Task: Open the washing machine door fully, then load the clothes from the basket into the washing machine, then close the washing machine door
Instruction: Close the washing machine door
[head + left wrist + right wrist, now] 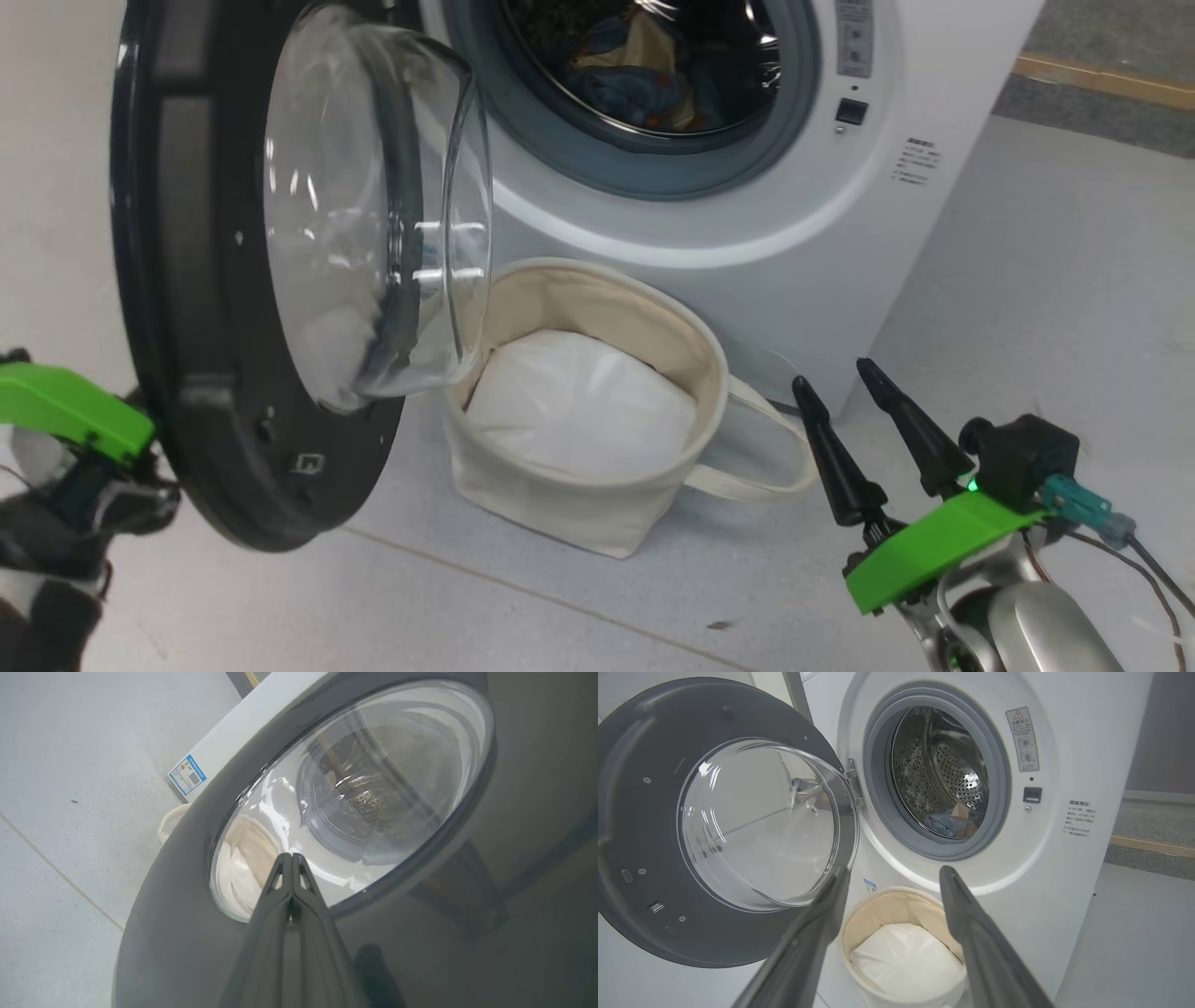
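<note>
Washing machine door (177, 401) stands swung wide to the left, its inner side toward the basket (579, 509). Clothes (644, 79), blue fabric with a beige piece, lie low in the drum (943, 765) of the washing machine (728, 233). The basket sits on the floor (1027, 280) just in front of the machine, below the opening. It holds a plain white pad (579, 411) and no visible garments.

Judgement: opening and loading look done — closing is what remains.

Left tool (292, 857) is clenched and empty, tips together close against the door's outer face by the glass edge. Contact itself is unclear, but it looks placed to push the door shut.

Right tool (834, 375) is released — fingers spread, holding nothing, near right of the basket and apart from it.
</note>
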You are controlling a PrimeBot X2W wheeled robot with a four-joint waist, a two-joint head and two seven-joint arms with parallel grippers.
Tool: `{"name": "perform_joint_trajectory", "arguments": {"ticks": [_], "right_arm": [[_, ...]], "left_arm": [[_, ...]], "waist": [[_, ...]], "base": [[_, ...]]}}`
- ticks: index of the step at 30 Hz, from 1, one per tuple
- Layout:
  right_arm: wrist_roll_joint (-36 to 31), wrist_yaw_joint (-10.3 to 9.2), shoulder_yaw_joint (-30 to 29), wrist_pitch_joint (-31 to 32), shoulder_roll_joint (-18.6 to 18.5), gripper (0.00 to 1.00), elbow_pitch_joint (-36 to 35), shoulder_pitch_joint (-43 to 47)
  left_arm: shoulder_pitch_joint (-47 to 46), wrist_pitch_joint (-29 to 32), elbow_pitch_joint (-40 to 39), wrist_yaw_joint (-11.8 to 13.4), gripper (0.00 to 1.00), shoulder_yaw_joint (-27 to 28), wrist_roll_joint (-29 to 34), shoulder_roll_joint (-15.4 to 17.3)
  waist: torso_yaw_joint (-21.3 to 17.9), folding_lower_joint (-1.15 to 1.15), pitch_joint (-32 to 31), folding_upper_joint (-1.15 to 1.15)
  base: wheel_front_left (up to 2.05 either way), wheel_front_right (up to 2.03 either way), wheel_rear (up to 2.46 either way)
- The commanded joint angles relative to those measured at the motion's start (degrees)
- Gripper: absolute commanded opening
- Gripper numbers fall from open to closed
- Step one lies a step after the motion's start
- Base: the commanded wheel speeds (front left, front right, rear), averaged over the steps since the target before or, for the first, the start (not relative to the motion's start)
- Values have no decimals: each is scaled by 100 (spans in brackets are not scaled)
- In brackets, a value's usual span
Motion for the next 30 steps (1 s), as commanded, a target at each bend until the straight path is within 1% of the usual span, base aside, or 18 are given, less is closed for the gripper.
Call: {"name": "perform_joint_trajectory", "arguments": {"ticks": [1, 6, 7, 9, 14, 25, 26, 30], "right_arm": [[20, 3, 84, -89, 51, 100, -202, -61], [3, 3, 44, -150, 89, 100, -207, -35], [-10, 3, 19, -180, 105, 100, -223, -39], [-28, 3, -25, -215, 121, 100, -234, -36], [-65, 3, -58, -326, 193, 100, -239, -38], [-93, 3, -5, -641, 346, 100, -102, -116], [-93, 3, -5, -641, 346, 100, -102, -116], [-80, 3, 43, -738, 378, 100, -26, -150]], "left_arm": [[-132, -36, -283, -34, 0, 174, 49, 187], [201, -226, -852, -34, 0, -33, 337, 163], [278, -272, -1061, -34, 0, -80, 361, 126], [345, -299, -1273, -34, 0, -136, 379, 101], [461, -375, -1727, -34, 0, -342, 559, 163], [423, -682, -2366, -34, 0, -884, 968, 327], [423, -682, -2366, -34, 0, -884, 968, 327], [301, -1038, -2468, -34, 0, -1143, 1235, 260]], "waist": [[-94, 0, -11, 0], [-385, 0, 17, 0], [-519, 0, 47, 0], [-654, 0, 78, 0], [-1045, 0, 185, 0], [-2010, 0, 405, 0], [-2010, 0, 405, 0], [-2301, 0, 454, 0]], "base": [[0, 0, 0], [0, 0, 0], [0, 0, 0], [0, 0, 0], [0, 0, 0], [0, 0, 0], [0, 0, 0], [0, 0, 0]]}}
